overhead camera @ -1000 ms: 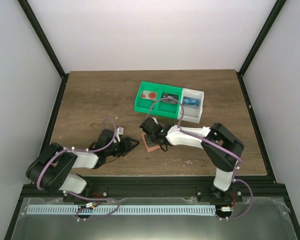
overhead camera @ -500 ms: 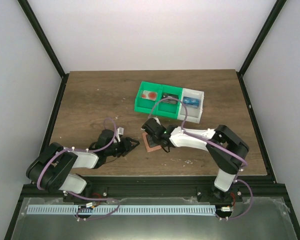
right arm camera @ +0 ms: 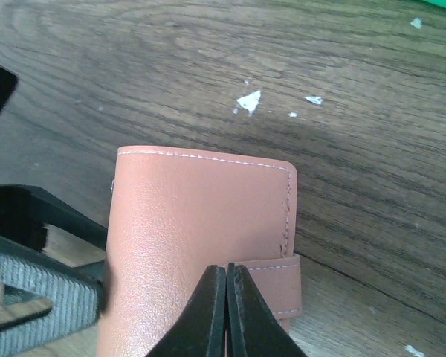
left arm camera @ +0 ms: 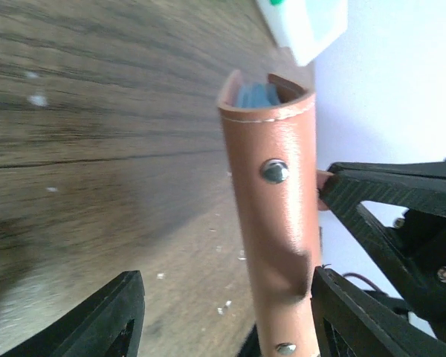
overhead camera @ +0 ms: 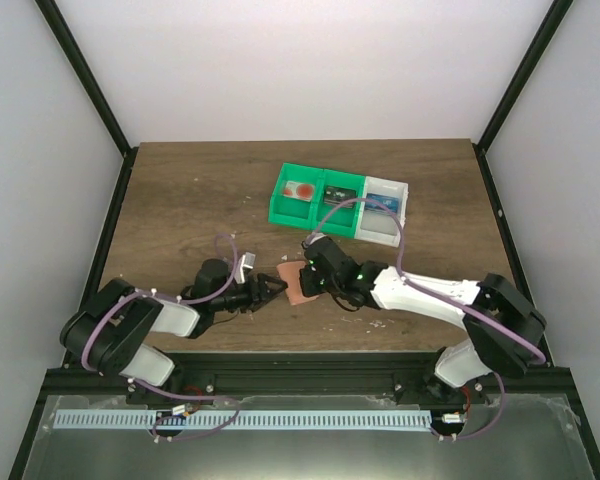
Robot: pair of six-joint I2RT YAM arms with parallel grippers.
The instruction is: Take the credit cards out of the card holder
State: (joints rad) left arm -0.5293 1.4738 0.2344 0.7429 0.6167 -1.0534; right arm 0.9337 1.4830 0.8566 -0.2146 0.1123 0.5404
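Note:
The salmon-pink card holder (overhead camera: 298, 280) is held up over the table's front middle. In the left wrist view the card holder (left arm camera: 271, 216) rises between my open left gripper's (left arm camera: 230, 327) fingers, close to the right one, not pinched. The light-blue credit cards (left arm camera: 256, 95) peek from its far open end. My right gripper (overhead camera: 316, 270) is shut, its fingertips pressed together at the holder's strap (right arm camera: 271, 271), and it holds the holder (right arm camera: 193, 238) up. My left gripper (overhead camera: 268, 292) sits just left of the holder.
A green bin (overhead camera: 315, 198) and a white bin (overhead camera: 385, 210) with small items stand behind the holder. The white bin's corner shows in the left wrist view (left arm camera: 305, 22). Small white specks lie on the wood.
The right arm has risen, lifting the holder off the table. The left gripper has moved right, so the holder is now between its open fingers.

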